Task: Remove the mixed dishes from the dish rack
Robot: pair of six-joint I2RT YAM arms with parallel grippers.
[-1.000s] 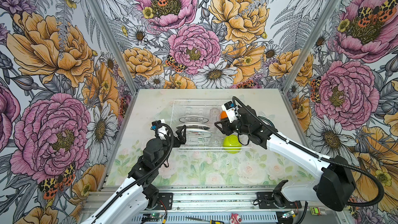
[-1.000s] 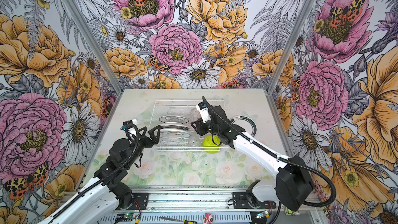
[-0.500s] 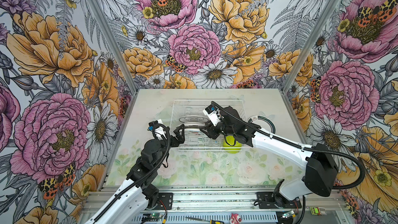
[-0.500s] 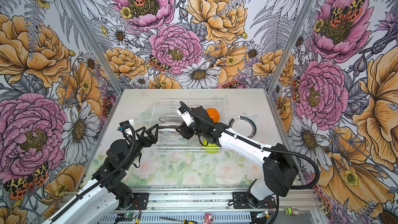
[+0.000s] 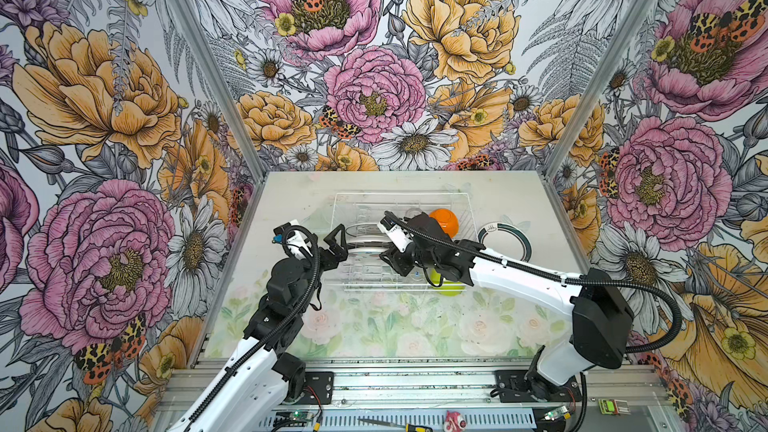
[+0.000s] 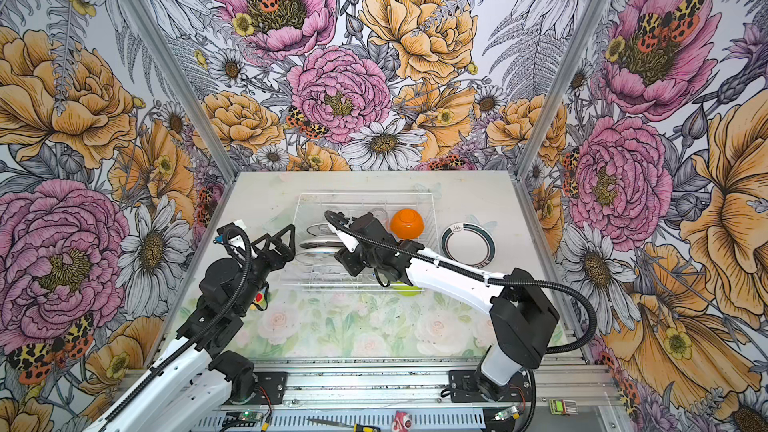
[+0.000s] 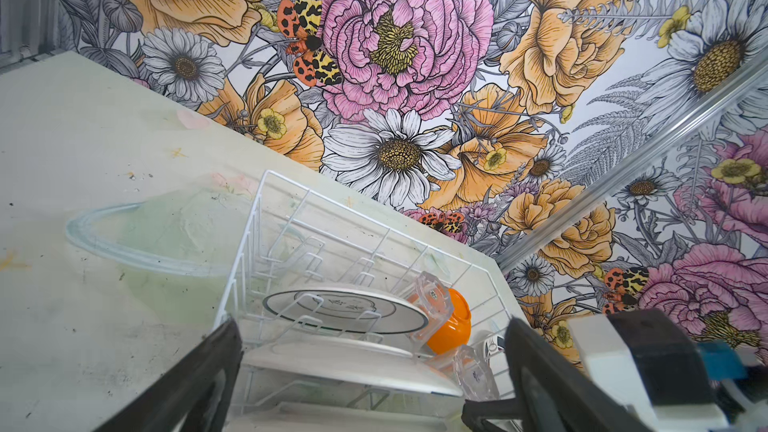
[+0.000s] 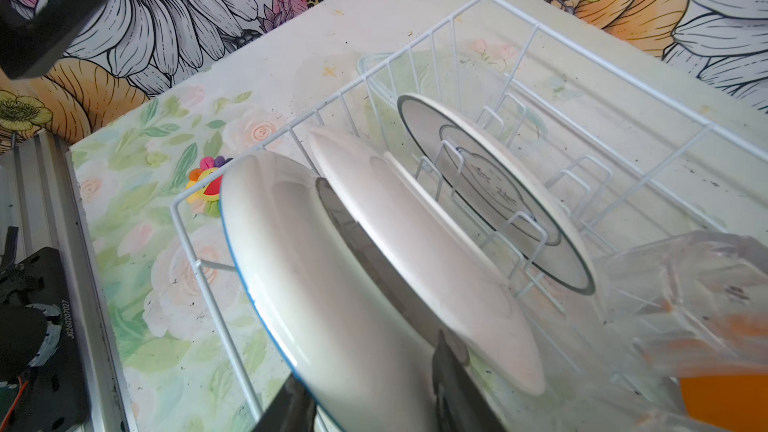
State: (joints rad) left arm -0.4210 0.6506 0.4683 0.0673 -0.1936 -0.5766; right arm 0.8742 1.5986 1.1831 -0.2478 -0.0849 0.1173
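Note:
The white wire dish rack holds three plates on edge at its left end. My right gripper reaches in from the right. It is closing, with one finger on each side of the rim of the nearest, blue-edged plate. Behind that plate stand a plain white plate and a dark-rimmed plate with a motif. My left gripper hangs wide open and empty at the rack's left wall, facing the plates. In the rack's right half lie an orange bowl, a lime-green bowl and two clear cups.
A dark-rimmed plate lies flat on the table right of the rack. A clear round dish lies on the table beyond the rack's left end. A small colourful toy sits by the rack's front left corner. Patterned walls close three sides.
My right arm swung left across the rack, from beside the orange bowl to the row of plates, and its fingers now straddle the nearest plate. The left arm barely moved.

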